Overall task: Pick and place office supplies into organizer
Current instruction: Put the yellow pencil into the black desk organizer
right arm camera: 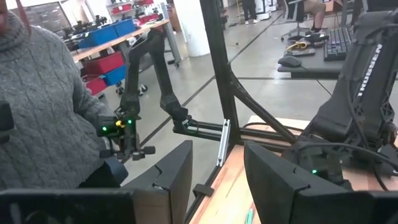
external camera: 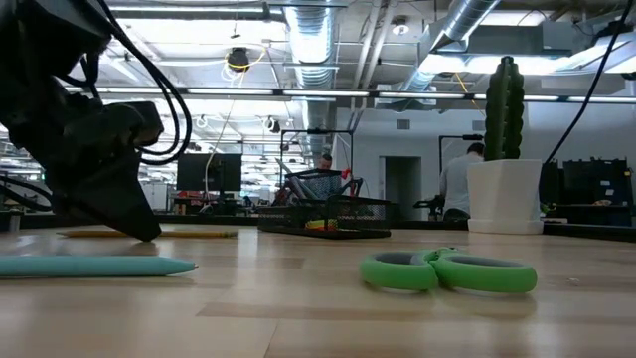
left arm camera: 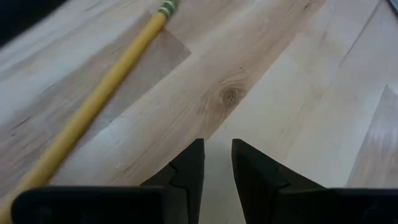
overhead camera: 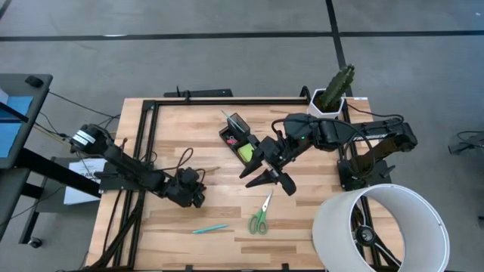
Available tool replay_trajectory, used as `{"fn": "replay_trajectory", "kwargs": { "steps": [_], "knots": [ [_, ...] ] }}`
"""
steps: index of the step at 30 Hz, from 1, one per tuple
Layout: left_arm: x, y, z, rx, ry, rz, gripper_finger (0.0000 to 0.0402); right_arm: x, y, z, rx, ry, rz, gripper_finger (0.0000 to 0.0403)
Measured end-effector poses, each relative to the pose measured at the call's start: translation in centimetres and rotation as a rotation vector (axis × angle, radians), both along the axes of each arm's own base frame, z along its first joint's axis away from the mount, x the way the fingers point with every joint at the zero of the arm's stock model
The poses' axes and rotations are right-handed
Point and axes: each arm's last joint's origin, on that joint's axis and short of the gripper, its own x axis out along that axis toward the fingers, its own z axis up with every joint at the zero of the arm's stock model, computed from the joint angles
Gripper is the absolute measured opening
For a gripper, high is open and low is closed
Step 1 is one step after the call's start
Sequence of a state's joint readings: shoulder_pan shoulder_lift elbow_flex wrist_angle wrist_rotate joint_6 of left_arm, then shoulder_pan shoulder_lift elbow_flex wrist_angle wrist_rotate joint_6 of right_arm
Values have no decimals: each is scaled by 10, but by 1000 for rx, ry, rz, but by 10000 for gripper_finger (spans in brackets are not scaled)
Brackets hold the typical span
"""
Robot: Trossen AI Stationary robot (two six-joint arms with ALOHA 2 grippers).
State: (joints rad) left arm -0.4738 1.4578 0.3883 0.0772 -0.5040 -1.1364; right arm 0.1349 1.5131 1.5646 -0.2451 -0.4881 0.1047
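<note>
My left gripper [left arm camera: 217,163] hovers low over the wood table's left half [overhead camera: 193,193], pointing down at a slant. Its fingers stand narrowly apart with nothing between them. A yellow pencil [left arm camera: 106,93] lies flat on the table beside it. A teal pen [overhead camera: 209,228] and green-handled scissors [overhead camera: 261,215] lie flat near the front edge. The black organizer [overhead camera: 238,136] stands at the table's far middle, with a lime-green pad [overhead camera: 246,153] in its tray. My right gripper [overhead camera: 266,180] waits open, high above the table's middle.
A white pot with a cactus [overhead camera: 329,102] stands at the far right. A large white cylinder [overhead camera: 382,227] stands at the near right corner. A black frame [overhead camera: 151,113] runs along the table's far and left edges. A person in a grey sweater [right arm camera: 50,93] is beyond the table.
</note>
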Motion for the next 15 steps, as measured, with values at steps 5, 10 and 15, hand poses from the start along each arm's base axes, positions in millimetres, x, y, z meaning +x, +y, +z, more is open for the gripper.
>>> {"fn": "replay_trajectory", "kwargs": {
  "steps": [5, 10, 15],
  "knots": [
    [2, -4, 9, 35, -19, -43, 77, 0, 0, 0, 0, 0, 1, 139],
    [1, 2, 25, 119, -52, -65, 77, -1, 3, -1, -7, 4, 12, 137],
    [-8, 22, 38, 310, 21, -91, 77, 5, 4, -7, -10, 22, 10, 136]
  ]
}}
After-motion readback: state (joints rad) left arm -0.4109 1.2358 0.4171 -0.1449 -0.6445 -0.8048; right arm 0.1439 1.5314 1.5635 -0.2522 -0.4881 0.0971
